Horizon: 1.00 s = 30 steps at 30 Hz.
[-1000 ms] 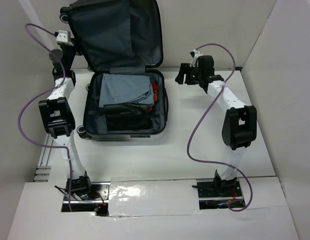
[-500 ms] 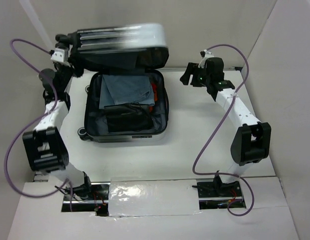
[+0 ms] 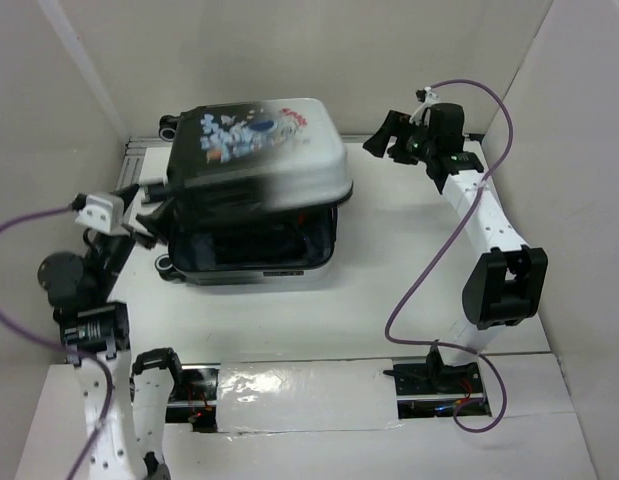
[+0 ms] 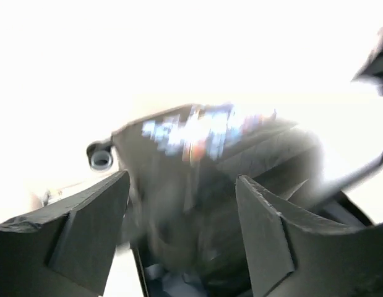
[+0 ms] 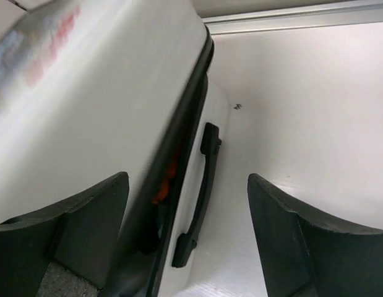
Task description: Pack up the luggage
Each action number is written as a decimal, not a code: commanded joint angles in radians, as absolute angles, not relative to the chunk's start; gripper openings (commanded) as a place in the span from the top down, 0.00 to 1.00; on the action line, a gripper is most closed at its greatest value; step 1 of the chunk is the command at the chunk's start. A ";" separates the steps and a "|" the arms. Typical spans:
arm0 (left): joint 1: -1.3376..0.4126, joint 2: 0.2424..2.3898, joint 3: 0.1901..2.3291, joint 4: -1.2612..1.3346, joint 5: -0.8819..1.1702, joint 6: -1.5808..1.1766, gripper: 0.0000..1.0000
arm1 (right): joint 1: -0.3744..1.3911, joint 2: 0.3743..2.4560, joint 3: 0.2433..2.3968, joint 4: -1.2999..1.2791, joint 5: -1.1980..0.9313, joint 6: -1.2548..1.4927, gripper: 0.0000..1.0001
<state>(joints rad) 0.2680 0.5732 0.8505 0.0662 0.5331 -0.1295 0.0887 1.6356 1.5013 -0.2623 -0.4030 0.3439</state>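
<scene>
While luggage (image 3: pixel 257 160) lid hangs ajar, left arm (image 3: pixel 89 330) folded high, left fingers (image 4: pixel 86 235) wide, empty; right arm (image 3: pixel 479 210) outstretched, right fingers (image 5: pixel 296 241) likewise.

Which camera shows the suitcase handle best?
Right wrist: the black handle shows whole and sharp on the suitcase's side. Top view and left wrist show the suitcase, blurred, but no handle.

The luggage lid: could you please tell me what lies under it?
Under the luggage lid, a strip of dark contents shows through the near gap, and something orange at the side. Everything else inside is covered.
</scene>
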 commanded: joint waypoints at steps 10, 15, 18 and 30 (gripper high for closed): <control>0.183 0.581 1.002 -0.389 0.272 -0.294 0.12 | 0.087 1.827 1.687 -0.247 -0.480 0.351 0.16; 0.183 0.698 0.976 -0.555 0.140 -0.535 0.23 | 0.087 2.014 1.931 -0.305 -0.417 0.284 0.16; 0.183 0.648 0.930 -0.577 0.072 -0.645 0.24 | 0.087 2.127 2.064 -0.318 -0.362 0.284 0.16; 0.173 0.676 0.940 -0.643 -0.044 -0.678 0.20 | 0.106 2.304 2.109 -0.488 -0.357 0.341 0.32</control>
<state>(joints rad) 0.1818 0.6258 0.8997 -0.6491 -0.0296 -0.6701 0.0910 2.3890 2.2314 -0.4042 -0.3706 0.3496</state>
